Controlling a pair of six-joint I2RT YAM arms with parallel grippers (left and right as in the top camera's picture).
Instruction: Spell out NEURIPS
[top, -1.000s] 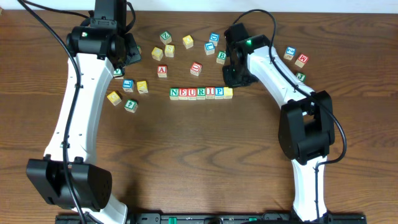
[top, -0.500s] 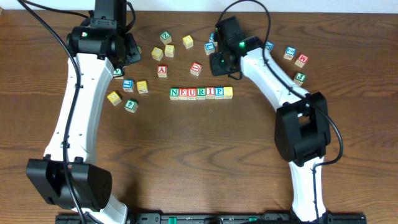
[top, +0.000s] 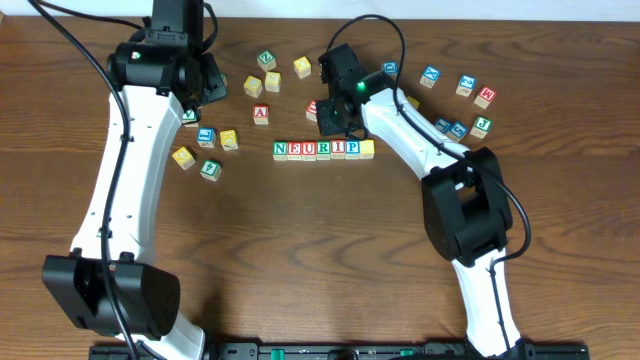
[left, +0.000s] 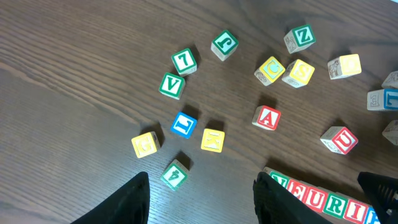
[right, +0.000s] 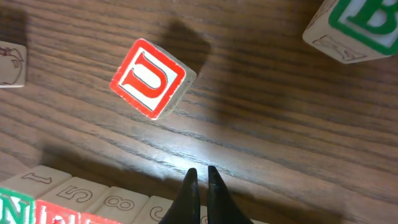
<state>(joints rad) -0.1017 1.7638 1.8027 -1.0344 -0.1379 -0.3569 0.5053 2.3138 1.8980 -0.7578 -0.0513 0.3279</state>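
The row of cubes reading N, E, U, R, I, P and ending in a yellow-faced cube (top: 367, 148) lies at mid-table (top: 316, 149). My right gripper (top: 330, 122) hovers just behind the row's middle, shut with nothing in it. In the right wrist view its closed tips (right: 200, 182) sit over bare wood between the row (right: 74, 199) and a loose red U cube (right: 151, 78). My left gripper (left: 202, 199) is open and empty above the table. The row (left: 323, 200) shows at its right finger (left: 280, 199).
Loose cubes lie scattered behind the row: a red A (top: 261, 113), yellow ones (top: 183, 157) at the left, a green B (right: 360, 22), and a cluster at the far right (top: 466, 85). The left wrist view shows V (left: 171, 85) and a blue cube (left: 184, 124).
My right arm swung left from the row's yellow end to behind its middle, and its jaws closed empty. The left arm stayed still.
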